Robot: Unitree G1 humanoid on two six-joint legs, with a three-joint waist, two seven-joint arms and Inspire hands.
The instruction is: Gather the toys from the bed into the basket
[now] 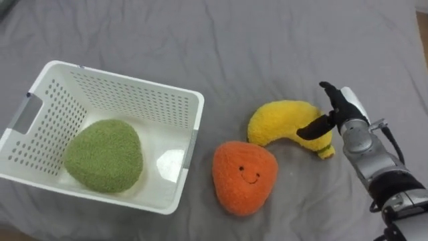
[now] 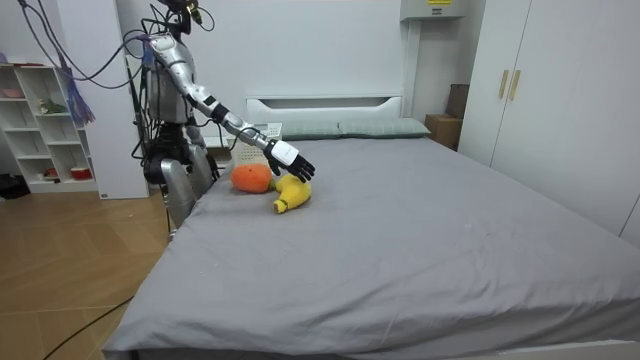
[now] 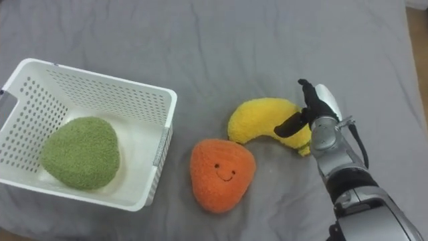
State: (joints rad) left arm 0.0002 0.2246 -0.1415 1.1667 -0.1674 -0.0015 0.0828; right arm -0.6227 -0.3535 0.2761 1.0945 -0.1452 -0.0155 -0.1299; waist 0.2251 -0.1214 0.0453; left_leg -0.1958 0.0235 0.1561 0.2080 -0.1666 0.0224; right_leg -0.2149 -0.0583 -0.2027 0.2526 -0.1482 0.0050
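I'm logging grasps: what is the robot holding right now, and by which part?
Nothing is gripped yet: the right hand is open at the right end of the yellow banana toy, thumb lying across it.

A home bedroom: a wide grey-sheeted bed (image 2: 420, 240), pillows (image 2: 372, 127) at a white headboard (image 2: 325, 102), white wardrobe (image 2: 545, 85) beside it, open shelves (image 2: 42, 130), wooden floor (image 2: 60, 275).

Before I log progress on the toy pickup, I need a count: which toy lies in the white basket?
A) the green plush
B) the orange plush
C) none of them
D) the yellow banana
A: the green plush lies inside the white basket, while the orange plush and the yellow banana lie on the bed beside it, the right hand open at the banana.
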